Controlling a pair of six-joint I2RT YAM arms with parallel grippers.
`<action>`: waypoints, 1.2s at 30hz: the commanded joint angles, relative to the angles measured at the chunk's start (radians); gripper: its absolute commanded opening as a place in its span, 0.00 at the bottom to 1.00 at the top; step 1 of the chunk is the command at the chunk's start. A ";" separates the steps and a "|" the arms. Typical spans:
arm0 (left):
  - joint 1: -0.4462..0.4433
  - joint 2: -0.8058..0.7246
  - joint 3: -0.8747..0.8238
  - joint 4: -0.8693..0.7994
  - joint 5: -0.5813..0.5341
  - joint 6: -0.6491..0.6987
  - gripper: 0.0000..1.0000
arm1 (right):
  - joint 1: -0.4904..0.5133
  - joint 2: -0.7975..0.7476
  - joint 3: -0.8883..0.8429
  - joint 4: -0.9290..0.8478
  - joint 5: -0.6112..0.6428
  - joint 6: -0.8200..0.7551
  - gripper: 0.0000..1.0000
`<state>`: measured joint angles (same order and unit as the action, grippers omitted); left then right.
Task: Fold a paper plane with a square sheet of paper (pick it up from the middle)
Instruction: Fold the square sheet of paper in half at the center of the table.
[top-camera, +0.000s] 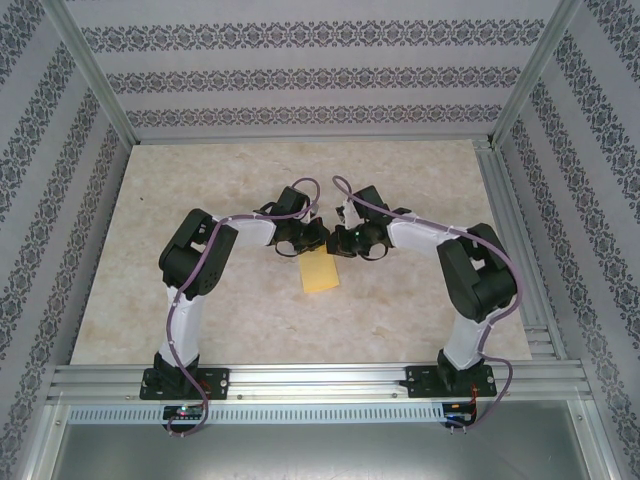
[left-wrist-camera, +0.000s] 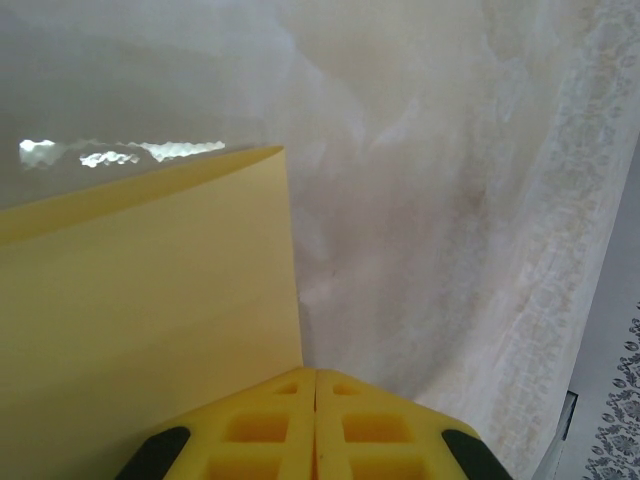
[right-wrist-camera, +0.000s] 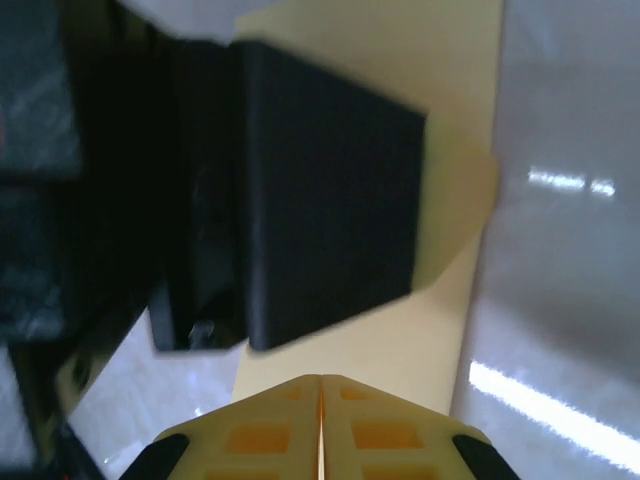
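- left wrist: left end effector (left-wrist-camera: 315, 425), fingers together, tips at one edge of the square sheet of paper (left-wrist-camera: 150, 320).
- top external: the paper is a narrow yellow oblong, seemingly folded in half, flat on the table (top-camera: 420, 190) between the arms.
- right wrist: right end effector (right-wrist-camera: 320, 425), fingers together, tips over the paper.
- step, judged: firming the first centre crease; early.
- next move: calls for lifting a corner to that crease while the other arm pins.
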<state>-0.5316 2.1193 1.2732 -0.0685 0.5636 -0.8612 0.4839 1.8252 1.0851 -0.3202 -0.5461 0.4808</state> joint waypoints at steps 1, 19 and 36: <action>0.002 0.019 -0.029 -0.048 -0.059 0.022 0.08 | -0.011 0.047 0.022 0.028 0.038 0.016 0.09; 0.002 0.024 -0.040 -0.038 -0.062 0.010 0.08 | 0.010 0.157 0.053 -0.015 -0.039 -0.032 0.12; 0.001 0.016 -0.033 -0.033 -0.048 0.024 0.09 | 0.018 -0.119 -0.230 -0.092 -0.104 -0.072 0.12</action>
<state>-0.5316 2.1189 1.2697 -0.0628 0.5644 -0.8619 0.5087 1.7691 0.8753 -0.3763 -0.6235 0.4164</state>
